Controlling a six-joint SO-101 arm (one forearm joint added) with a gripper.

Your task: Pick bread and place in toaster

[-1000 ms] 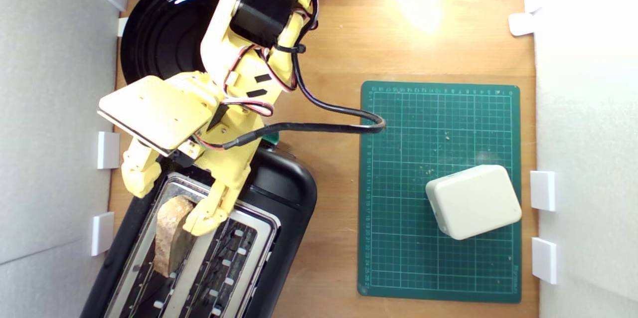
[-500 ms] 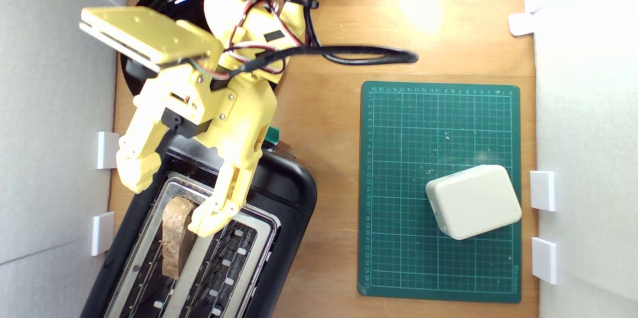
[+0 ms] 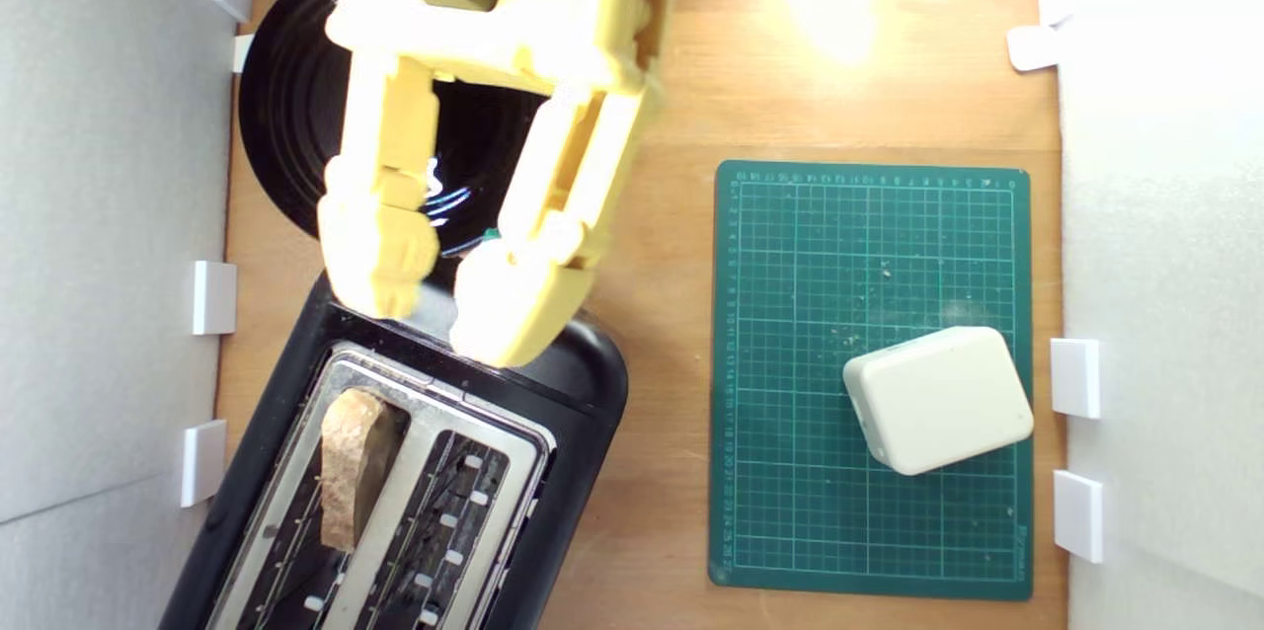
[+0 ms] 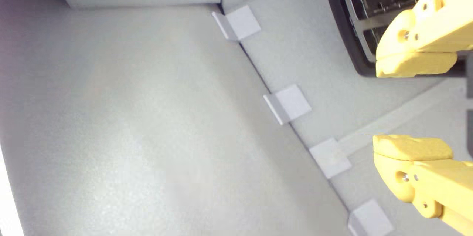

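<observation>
Exterior view: wooden desk (image 3: 671, 97), white foam walls on both sides. Black toaster (image 3: 553, 383) with silver top plate at the desk's near-left corner, set diagonally. Bread (image 3: 346, 467), porous wedge with brown crust, stands on edge in the slot nearer the left wall, long axis along the slot. Yellow plastic gripper (image 3: 444, 304) hangs over the toaster's end, jaws spread wide, empty, clear of the bread. Glossy black plate (image 3: 286, 117) beyond. Green gridded mat (image 3: 869, 215) carries a white rounded block (image 3: 936, 399).

Wrist view: fingertips (image 4: 410, 62) apart, nothing between; toaster corner (image 4: 347, 36) beside the foam wall (image 4: 129, 117).
</observation>
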